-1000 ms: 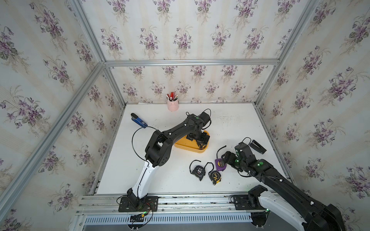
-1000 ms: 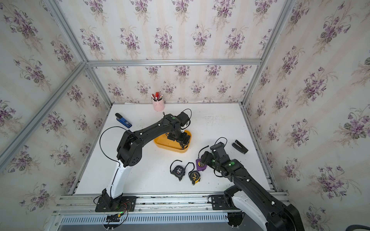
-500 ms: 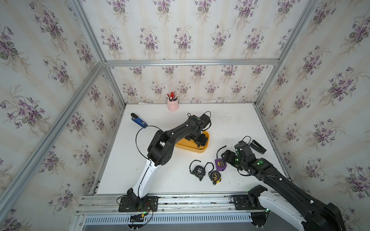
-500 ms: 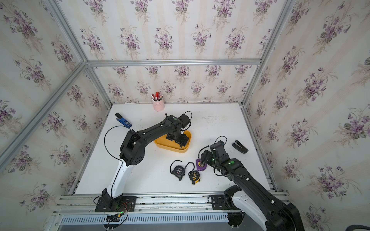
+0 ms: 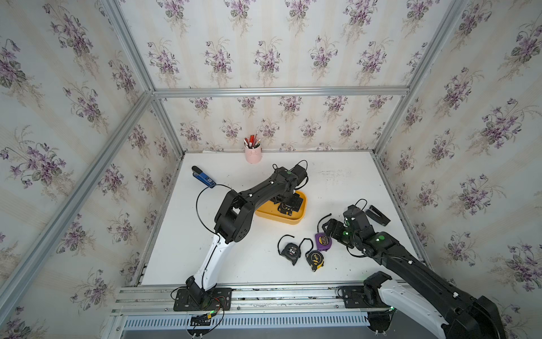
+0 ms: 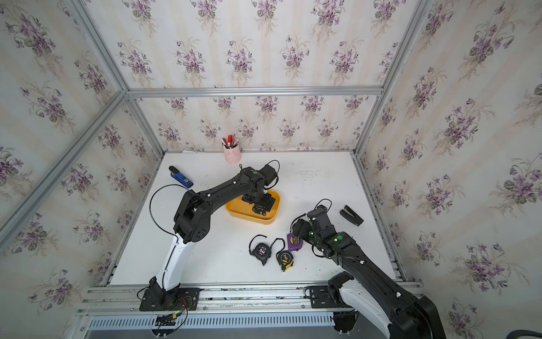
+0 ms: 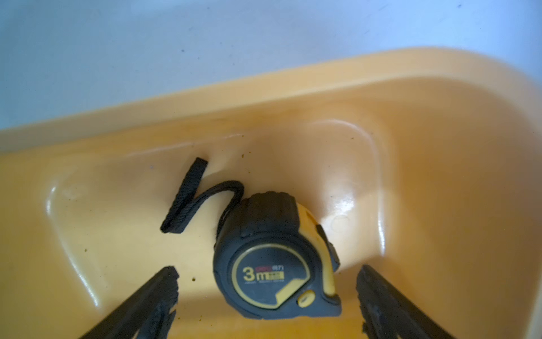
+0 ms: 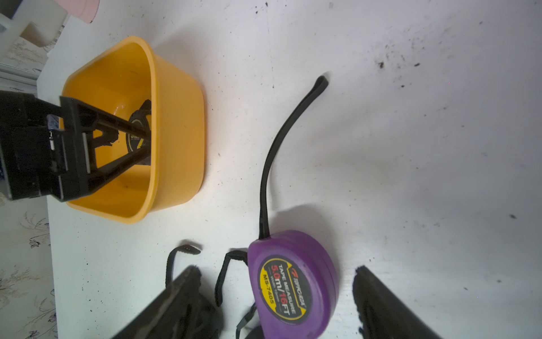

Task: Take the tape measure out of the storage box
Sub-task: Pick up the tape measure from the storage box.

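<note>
1. Lying on the table (image 5: 255,264) up front, three tapes look already removed; the right gripper (image 8: 277,270) hangs open astride the purple tape (image 5: 323,241), gripping nothing.
2. Farther back, the left gripper (image 7: 267,269) gapes inside the storage box (image 7: 293,82), straddling the tape measure (image 7: 275,258) on its floor, ungripped; closing and lifting remain.

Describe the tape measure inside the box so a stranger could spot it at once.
Find the yellow storage box on the white table. Inside, straddled by the open left claw, sits a black-and-yellow tape measure marked 3m. The three other tape measures lie outside it.
</note>
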{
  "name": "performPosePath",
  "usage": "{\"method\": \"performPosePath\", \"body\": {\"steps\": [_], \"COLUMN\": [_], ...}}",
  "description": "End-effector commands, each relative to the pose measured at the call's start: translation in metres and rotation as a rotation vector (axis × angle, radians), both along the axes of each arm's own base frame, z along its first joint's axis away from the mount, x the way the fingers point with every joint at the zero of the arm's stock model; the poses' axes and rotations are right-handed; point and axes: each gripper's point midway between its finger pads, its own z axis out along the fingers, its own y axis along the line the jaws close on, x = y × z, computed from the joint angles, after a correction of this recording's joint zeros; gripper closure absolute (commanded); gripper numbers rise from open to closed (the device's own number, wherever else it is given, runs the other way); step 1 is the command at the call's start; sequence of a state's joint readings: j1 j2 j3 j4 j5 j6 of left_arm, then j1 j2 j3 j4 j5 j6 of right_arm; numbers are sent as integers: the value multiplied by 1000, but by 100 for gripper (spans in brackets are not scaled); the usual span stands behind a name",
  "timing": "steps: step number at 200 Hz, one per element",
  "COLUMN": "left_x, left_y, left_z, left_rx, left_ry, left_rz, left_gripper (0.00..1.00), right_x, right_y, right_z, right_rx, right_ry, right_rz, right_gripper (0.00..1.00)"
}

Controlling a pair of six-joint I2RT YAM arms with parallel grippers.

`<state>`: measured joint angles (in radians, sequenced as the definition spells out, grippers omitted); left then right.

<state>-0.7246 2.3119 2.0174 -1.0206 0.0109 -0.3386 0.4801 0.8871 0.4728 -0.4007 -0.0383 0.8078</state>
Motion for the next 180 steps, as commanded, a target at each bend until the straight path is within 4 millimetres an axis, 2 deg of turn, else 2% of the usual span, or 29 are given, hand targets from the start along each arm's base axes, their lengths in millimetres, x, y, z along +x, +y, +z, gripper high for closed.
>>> {"method": "performPosePath", "body": {"steps": [1, 24, 55, 91, 123, 157, 180], "left_x": [-2, -3, -1, 7, 10, 12, 10], "left_y": [-11, -12, -6, 3, 1, 1, 5], "left_z": [6, 5, -5, -11, -14, -17, -19], "left_rx": [-54, -55, -20, 30, 30, 36, 54], "left_ry": [6, 12, 18, -16, -17, -18, -16], "left_rz": [-27, -14, 34, 75, 87, 100, 104], "left_gripper": [3, 3, 3, 3, 3, 16, 17], "right_x": [1, 2, 5, 7, 7, 8, 7], "right_y": [1, 4, 8, 10, 12, 12, 12], "right_z": [-1, -3, -1, 2, 2, 2, 2], "right_rx": [4, 14, 27, 34, 36, 36, 34], "right_ry": [-9, -8, -18, -27, -26, -23, -25], "right_rz": [9, 14, 23, 33, 39, 40, 42], "right_gripper": [16, 16, 16, 16, 16, 16, 16]}}
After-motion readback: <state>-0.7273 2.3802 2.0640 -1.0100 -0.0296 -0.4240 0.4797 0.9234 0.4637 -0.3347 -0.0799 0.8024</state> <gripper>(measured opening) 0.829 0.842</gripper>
